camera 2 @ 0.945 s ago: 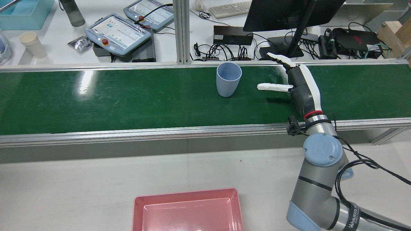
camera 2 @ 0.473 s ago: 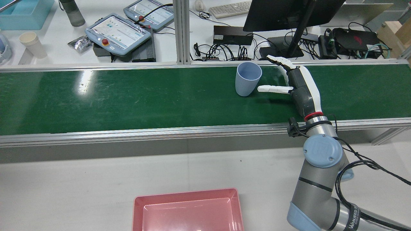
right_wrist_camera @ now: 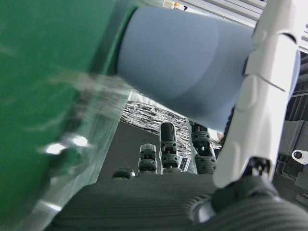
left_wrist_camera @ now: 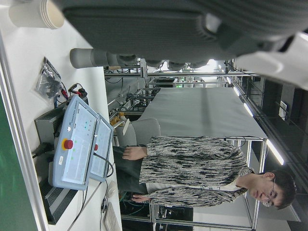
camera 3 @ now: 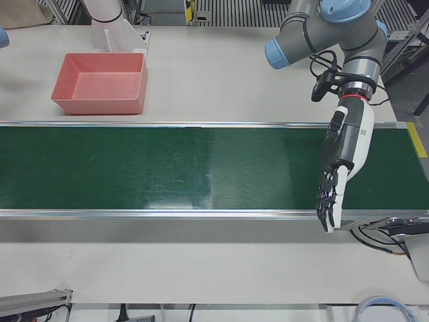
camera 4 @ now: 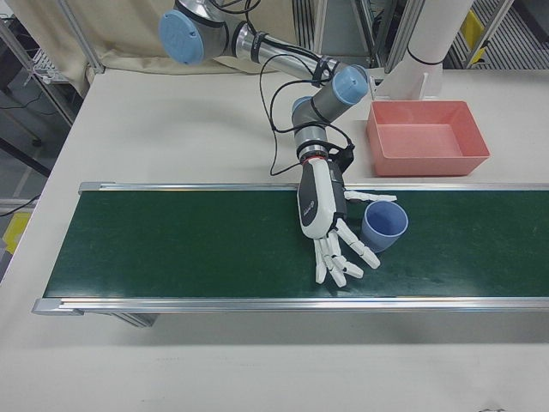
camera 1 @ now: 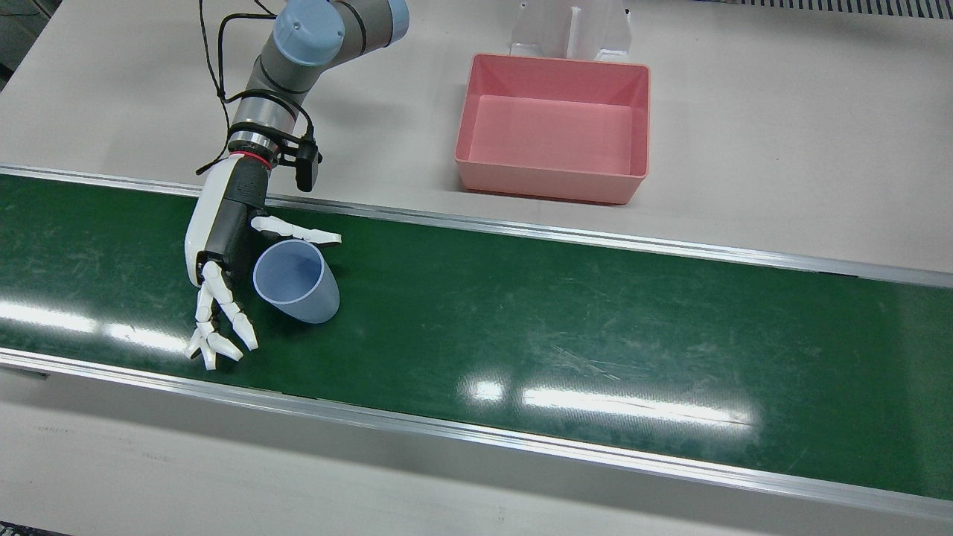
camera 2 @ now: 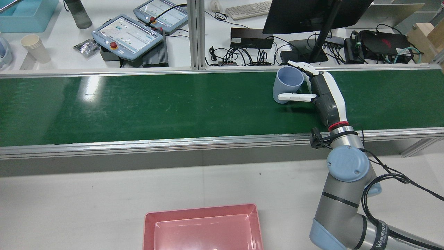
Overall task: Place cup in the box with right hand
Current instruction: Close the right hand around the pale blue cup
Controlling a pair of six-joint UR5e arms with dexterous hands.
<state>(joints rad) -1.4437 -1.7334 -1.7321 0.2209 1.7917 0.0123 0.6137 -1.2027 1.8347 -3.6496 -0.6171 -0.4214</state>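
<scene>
A light blue cup [camera 1: 298,286] stands upright on the green belt [camera 1: 558,320], also seen in the rear view [camera 2: 289,85] and the right-front view [camera 4: 383,225]. My right hand [camera 1: 223,238] lies low over the belt with its fingers spread. The cup sits between the thumb and the other fingers, close against the palm. In the right hand view the thumb [right_wrist_camera: 262,96] lies across the cup [right_wrist_camera: 192,67]. The empty pink box [camera 1: 551,182] sits on the white table behind the belt. My left hand [camera 3: 343,151] is open, fingers straight, over the far end of the belt.
Aluminium rails [camera 1: 521,231] run along both edges of the belt. A white pedestal [camera 1: 569,30] stands behind the pink box. Beyond the belt are teach pendants [camera 2: 126,34], cables, a monitor stand [camera 2: 314,48] and a paper cup [camera 2: 34,48].
The cup has travelled along the belt towards my right hand and now sits between its thumb and fingers. The hand has barely moved.
</scene>
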